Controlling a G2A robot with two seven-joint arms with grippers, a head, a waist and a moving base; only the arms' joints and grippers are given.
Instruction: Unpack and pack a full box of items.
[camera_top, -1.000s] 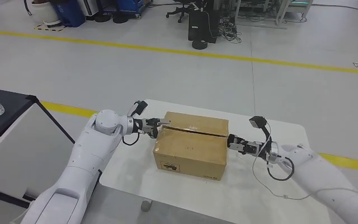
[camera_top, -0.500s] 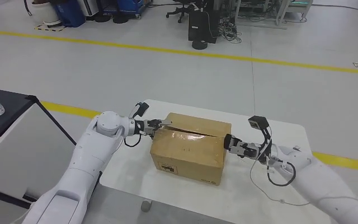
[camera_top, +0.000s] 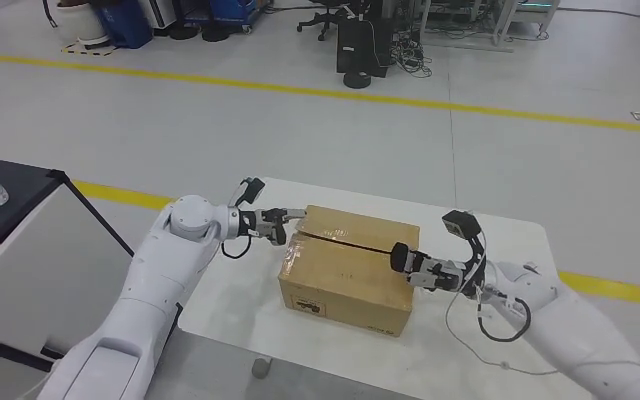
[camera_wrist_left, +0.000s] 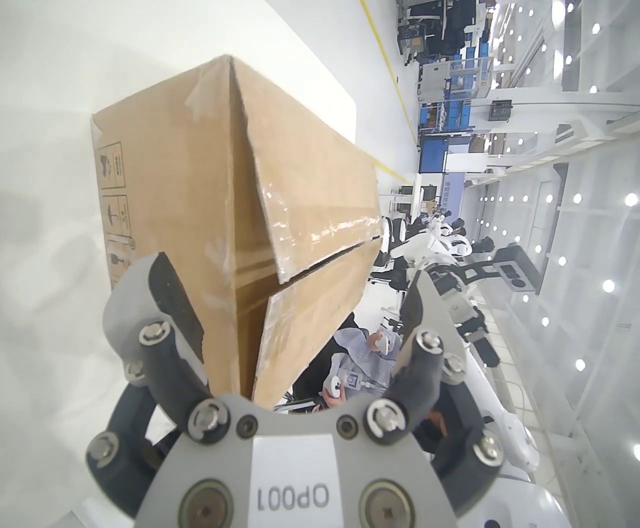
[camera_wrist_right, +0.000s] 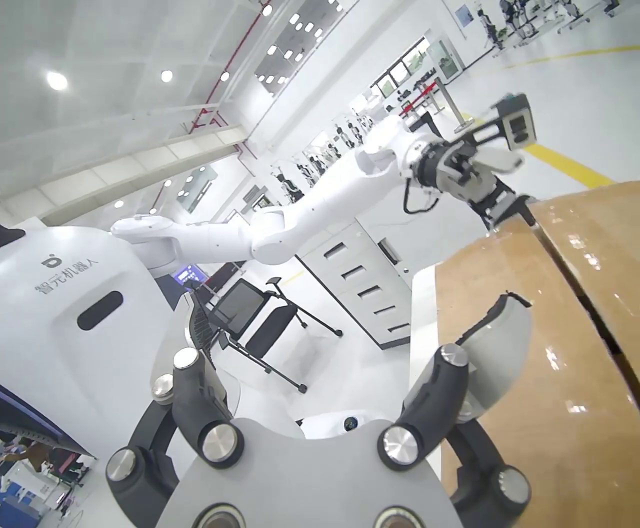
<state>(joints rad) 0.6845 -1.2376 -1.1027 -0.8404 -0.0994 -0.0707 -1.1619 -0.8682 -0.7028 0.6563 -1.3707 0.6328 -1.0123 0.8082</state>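
Since a second ago the box (camera_top: 345, 275) has slid and turned a little on the counter (camera_top: 245, 295), ending slightly nearer the robot's right side. The right gripper (camera_top: 400, 258) has come in from just off the box's right end to over the top panel there. We see the left gripper (camera_top: 291, 217) at the box's far left corner, much where it was.

We find the box closed, about mid-counter, its top seam (camera_top: 350, 238) running end to end. Its near long side sits clear of the counter's near edge. A narrow strip of bare counter lies behind the box and a wider patch off its left end. The widest stretch lies beyond its right end, partly under the right arm (camera_top: 530, 290).

Our left arm (camera_top: 190, 240) is stretched out level from the box's left. Its jaws stand wide apart with the box's upper corner between them, one finger close against the cardboard and the other clear of it. They clamp nothing. The right arm is bent in low from the box's right, jaws spread wide too, one finger over the top panel beside the seam. Whether that finger touches we cannot tell, and it holds nothing.
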